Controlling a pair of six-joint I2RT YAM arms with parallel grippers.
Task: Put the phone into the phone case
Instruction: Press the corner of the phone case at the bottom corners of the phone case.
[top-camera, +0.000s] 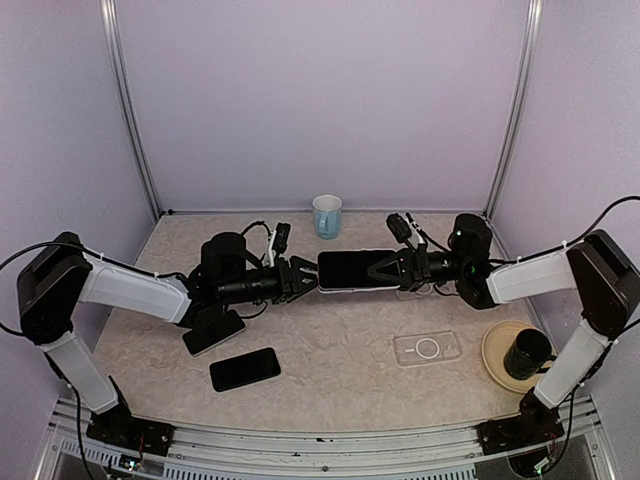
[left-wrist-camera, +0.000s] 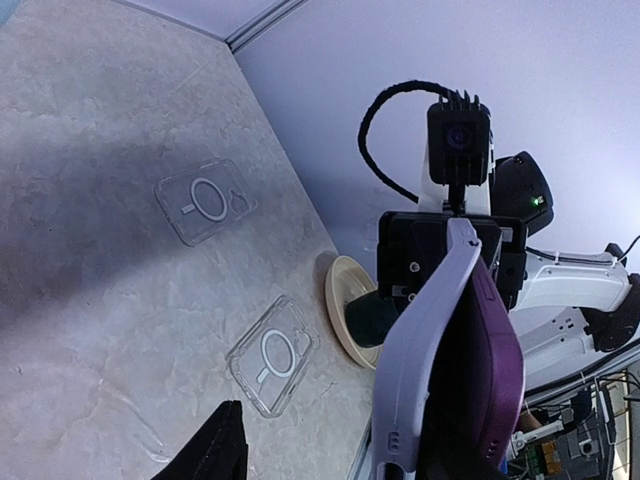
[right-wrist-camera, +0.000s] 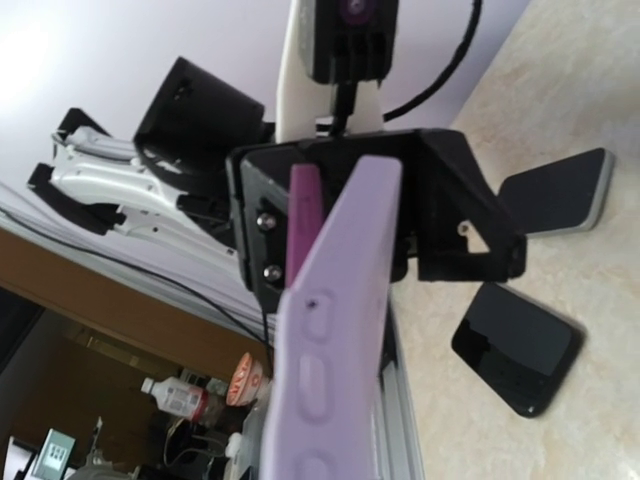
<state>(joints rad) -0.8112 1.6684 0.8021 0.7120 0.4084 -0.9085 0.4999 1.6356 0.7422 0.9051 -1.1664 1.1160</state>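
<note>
A phone (top-camera: 352, 270) with a dark screen sits partly in a lavender phone case (top-camera: 345, 288), held in the air between both arms above the table's middle. My right gripper (top-camera: 388, 270) is shut on its right end. In the right wrist view the lavender case edge (right-wrist-camera: 335, 330) runs up the centre, with the purple phone (right-wrist-camera: 303, 215) showing past it. My left gripper (top-camera: 303, 277) is open around the left end. In the left wrist view one finger (left-wrist-camera: 215, 450) stands apart from the case (left-wrist-camera: 430, 340) and purple phone (left-wrist-camera: 495, 370); the other finger is hidden.
A clear case (top-camera: 427, 348) lies at the right front; the left wrist view shows two clear cases (left-wrist-camera: 272, 355) (left-wrist-camera: 205, 200). A black phone (top-camera: 245, 368) and another phone (top-camera: 213, 330) lie left front. A blue cup (top-camera: 327, 215) stands at the back. A plate (top-camera: 497, 362) holds a dark cup (top-camera: 527, 352).
</note>
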